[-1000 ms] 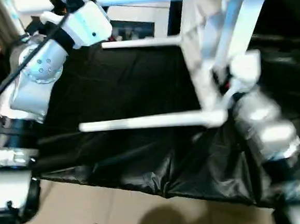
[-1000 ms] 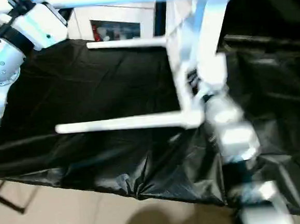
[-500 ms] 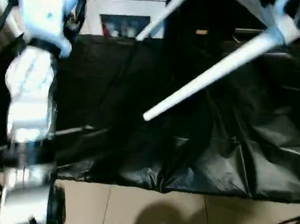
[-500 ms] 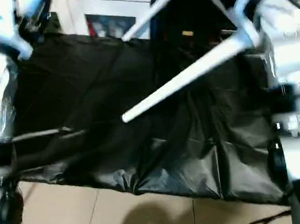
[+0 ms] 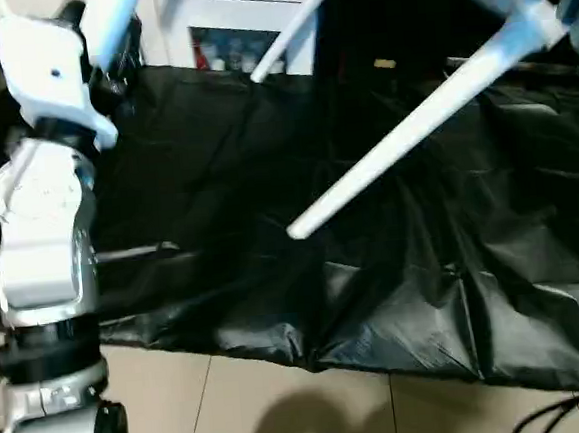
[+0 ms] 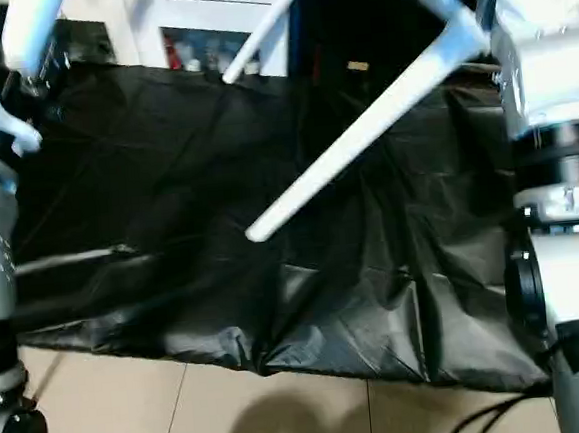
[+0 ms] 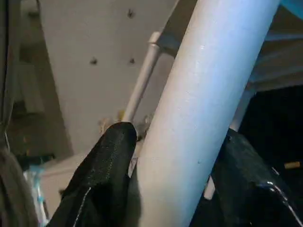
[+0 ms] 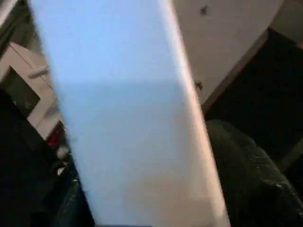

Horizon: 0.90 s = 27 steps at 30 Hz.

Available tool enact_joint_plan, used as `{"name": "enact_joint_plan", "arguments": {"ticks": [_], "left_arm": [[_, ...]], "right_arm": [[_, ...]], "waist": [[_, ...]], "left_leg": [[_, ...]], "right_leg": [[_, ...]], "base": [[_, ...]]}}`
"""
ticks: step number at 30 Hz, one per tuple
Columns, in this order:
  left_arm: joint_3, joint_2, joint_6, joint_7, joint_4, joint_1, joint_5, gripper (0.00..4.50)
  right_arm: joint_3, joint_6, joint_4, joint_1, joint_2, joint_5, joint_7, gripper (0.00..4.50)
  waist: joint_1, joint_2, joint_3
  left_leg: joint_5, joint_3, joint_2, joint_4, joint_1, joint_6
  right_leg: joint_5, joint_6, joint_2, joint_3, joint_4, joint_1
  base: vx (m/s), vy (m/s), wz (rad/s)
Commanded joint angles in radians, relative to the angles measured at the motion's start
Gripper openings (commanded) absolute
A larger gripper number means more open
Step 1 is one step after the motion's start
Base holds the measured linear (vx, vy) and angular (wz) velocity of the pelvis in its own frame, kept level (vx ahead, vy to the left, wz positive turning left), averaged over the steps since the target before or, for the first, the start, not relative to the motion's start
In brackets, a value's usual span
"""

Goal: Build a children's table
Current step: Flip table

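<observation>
Children's table is aloft, its legs slanting above the black sheet (image 5: 405, 278). One leg (image 5: 413, 131) runs from high beside the right arm down to a free tip hanging over the sheet; a second leg (image 5: 290, 31) angles down further back, in front of the white cabinet (image 5: 235, 30). Left fingers (image 7: 102, 175) straddle a third leg (image 7: 203, 118), one black pad on each side and pinching it. Right fingers (image 8: 241, 175): a dark pad shows beside a flat white part (image 8: 132, 123) of the table very close to the camera; cannot tell whether that hand grips or has slackened. Judged step: turning the assembled table over in the air to stand it on its feet. To do it well, keep the left pinch firm and square to the leg so the tube cannot roll out, confirm the right hold before rotating further, swing slowly so the free leg tips clear the sheet and cabinet, and lower level so all feet land together.
</observation>
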Motion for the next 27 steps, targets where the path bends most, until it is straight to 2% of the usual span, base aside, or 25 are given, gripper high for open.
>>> {"name": "enact_joint_plan", "arguments": {"ticks": [1,2,4,6,8,9,10,11,12,15,20,25,27], "left_arm": [[0.116,-0.008,0.058,0.107,0.037,0.010,-0.040,2.29],[0.113,-0.009,0.063,0.108,0.031,0.012,-0.042,2.29],[0.110,-0.010,0.066,0.107,0.029,0.012,-0.045,2.29],[0.108,-0.012,0.068,0.103,0.026,0.012,-0.045,2.28],[0.106,-0.011,0.071,0.099,0.024,0.012,-0.047,2.28],[0.104,-0.011,0.073,0.099,0.023,0.013,-0.049,2.28],[0.103,-0.010,0.074,0.100,0.023,0.013,-0.050,2.27],[0.102,-0.010,0.076,0.100,0.023,0.013,-0.051,2.27],[0.101,-0.011,0.078,0.100,0.022,0.013,-0.052,2.24],[0.099,-0.012,0.079,0.100,0.025,0.012,-0.052,2.12],[0.096,-0.015,0.082,0.100,0.028,0.011,-0.051,1.99],[0.093,-0.011,0.080,0.098,0.031,0.013,-0.054,1.91],[0.090,-0.007,0.073,0.093,0.033,0.015,-0.058,1.90]], "right_arm": [[-0.072,-0.024,-0.008,0.006,-0.022,0.059,0.053,3.24],[-0.079,-0.028,-0.025,0.016,-0.017,0.086,0.091,3.45],[-0.092,-0.033,-0.056,0.029,-0.008,0.128,0.135,3.53],[-0.113,-0.040,-0.109,0.042,0.005,0.192,0.189,3.80],[-0.127,-0.044,-0.140,0.047,0.014,0.235,0.218,3.85],[-0.139,-0.037,-0.160,0.048,0.023,0.262,0.228,3.91],[-0.158,-0.025,-0.189,0.051,0.034,0.303,0.246,4.07],[-0.173,-0.020,-0.215,0.055,0.043,0.337,0.263,4.07],[-0.188,-0.010,-0.237,0.059,0.050,0.368,0.283,4.09],[-0.213,0.012,-0.273,0.064,0.062,0.422,0.312,4.09],[-0.223,0.010,-0.300,0.080,0.063,0.457,0.351,4.09],[-0.235,0.057,-0.378,0.121,0.065,0.514,0.365,4.09],[-0.250,0.084,-0.414,0.152,0.064,0.529,0.344,4.09]], "waist": [[-0.001,0.000,-0.080],[0.002,-0.001,-0.081],[0.004,-0.001,-0.082],[0.005,-0.003,-0.083],[0.005,-0.006,-0.088],[0.005,-0.002,-0.084],[-0.001,-0.011,-0.085],[-0.001,-0.009,-0.087],[-0.003,-0.002,-0.085],[-0.002,0.001,-0.084],[-0.002,0.002,-0.082],[0.006,-0.002,-0.085],[0.010,0.000,-0.086]], "left_leg": [[-0.141,-0.030,0.059,-0.061,0.018,0.039],[-0.145,-0.032,0.062,-0.062,0.019,0.038],[-0.139,-0.032,0.062,-0.062,0.017,0.039],[-0.130,-0.033,0.062,-0.062,0.015,0.040],[-0.113,-0.032,0.058,-0.056,0.011,0.059],[-0.119,-0.030,0.060,-0.059,0.010,0.069],[-0.113,-0.032,0.057,-0.058,0.006,0.077],[-0.103,-0.033,0.057,-0.057,0.007,0.079],[-0.092,-0.033,0.059,-0.058,0.008,0.085],[-0.096,-0.033,0.062,-0.060,0.013,0.080],[-0.137,-0.035,0.063,-0.062,0.017,0.056],[-0.104,-0.036,0.064,-0.062,0.014,0.063],[-0.088,-0.036,0.064,-0.062,0.015,0.067]], "right_leg": [[-0.209,-0.139,-0.091,0.070,-0.082,0.055],[-0.204,-0.140,-0.092,0.070,-0.082,0.056],[-0.185,-0.143,-0.093,0.070,-0.080,0.058],[-0.172,-0.144,-0.093,0.071,-0.079,0.060],[-0.133,-0.152,-0.092,0.070,-0.072,0.067],[-0.132,-0.145,-0.096,0.074,-0.077,0.065],[-0.144,-0.132,-0.091,0.068,-0.074,0.068],[-0.144,-0.132,-0.092,0.068,-0.073,0.069],[-0.150,-0.136,-0.094,0.069,-0.077,0.065],[-0.164,-0.147,-0.090,0.066,-0.079,0.060],[-0.224,-0.142,-0.094,0.065,-0.088,0.057],[-0.170,-0.141,-0.094,0.066,-0.080,0.060],[-0.151,-0.142,-0.094,0.067,-0.078,0.061]], "base": [[0.000,0.000,0.00],[0.000,0.000,0.00],[0.000,0.000,0.00],[0.000,0.000,0.00],[0.000,0.000,0.00],[0.000,0.000,0.00],[0.000,0.000,0.00],[0.000,0.000,0.00],[0.000,0.000,0.00],[0.000,0.000,0.00],[0.000,0.000,0.00],[0.000,0.000,0.00],[0.000,0.000,0.00]]}}
